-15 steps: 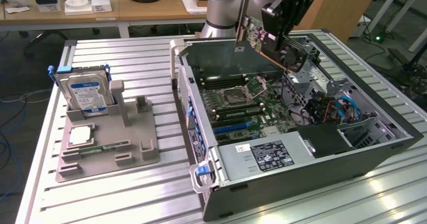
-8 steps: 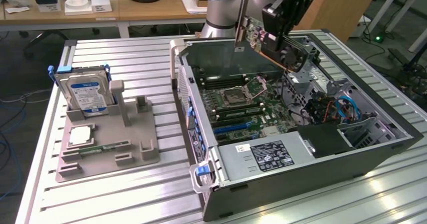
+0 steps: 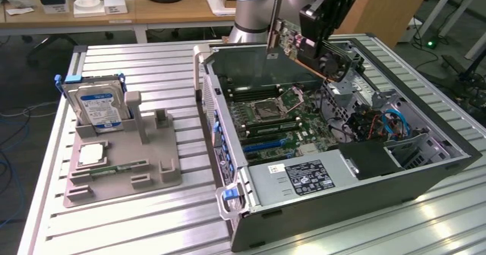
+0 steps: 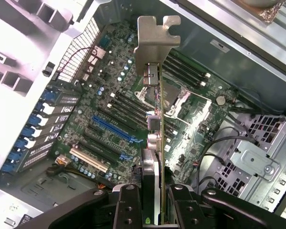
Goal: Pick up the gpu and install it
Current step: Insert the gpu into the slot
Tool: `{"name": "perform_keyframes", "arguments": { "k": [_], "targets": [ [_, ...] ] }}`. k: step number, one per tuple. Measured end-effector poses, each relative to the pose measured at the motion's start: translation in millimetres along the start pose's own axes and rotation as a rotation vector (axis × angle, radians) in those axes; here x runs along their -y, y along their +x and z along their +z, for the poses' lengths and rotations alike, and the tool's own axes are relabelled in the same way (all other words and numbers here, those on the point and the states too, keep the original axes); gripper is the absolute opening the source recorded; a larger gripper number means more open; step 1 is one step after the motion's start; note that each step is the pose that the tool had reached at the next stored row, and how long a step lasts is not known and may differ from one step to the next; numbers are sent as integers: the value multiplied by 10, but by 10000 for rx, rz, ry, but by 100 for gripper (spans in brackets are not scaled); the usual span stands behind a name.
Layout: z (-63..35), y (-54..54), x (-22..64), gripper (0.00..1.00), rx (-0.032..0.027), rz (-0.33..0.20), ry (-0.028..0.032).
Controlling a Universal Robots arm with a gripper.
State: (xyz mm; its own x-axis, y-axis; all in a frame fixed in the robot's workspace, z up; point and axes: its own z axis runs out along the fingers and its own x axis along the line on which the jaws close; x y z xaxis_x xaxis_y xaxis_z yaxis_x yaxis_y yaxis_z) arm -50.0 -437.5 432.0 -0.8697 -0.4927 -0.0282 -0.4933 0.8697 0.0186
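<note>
Green-boarded gpu (image 3: 315, 47) clamped in the gripper (image 4: 150, 200), aloft over the open computer case (image 3: 425, 169).

We saw the gripper (image 3: 322, 24) holding the graphics card (image 3: 308, 47) in open air above the computer case (image 3: 342, 209). Below it the motherboard (image 4: 119, 114) lay uncovered, its slots free. Cables (image 3: 379, 124) and a metal drive cage (image 4: 257, 167) crowded one side; the case's back wall (image 3: 251, 67) stood close by.
</note>
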Motion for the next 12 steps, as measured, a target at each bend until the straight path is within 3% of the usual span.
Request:
{"name": "perform_keyframes", "arguments": {
  "k": [12],
  "targets": [
    [-1,9,16,27,-12,-631,-18]
  ]
}}
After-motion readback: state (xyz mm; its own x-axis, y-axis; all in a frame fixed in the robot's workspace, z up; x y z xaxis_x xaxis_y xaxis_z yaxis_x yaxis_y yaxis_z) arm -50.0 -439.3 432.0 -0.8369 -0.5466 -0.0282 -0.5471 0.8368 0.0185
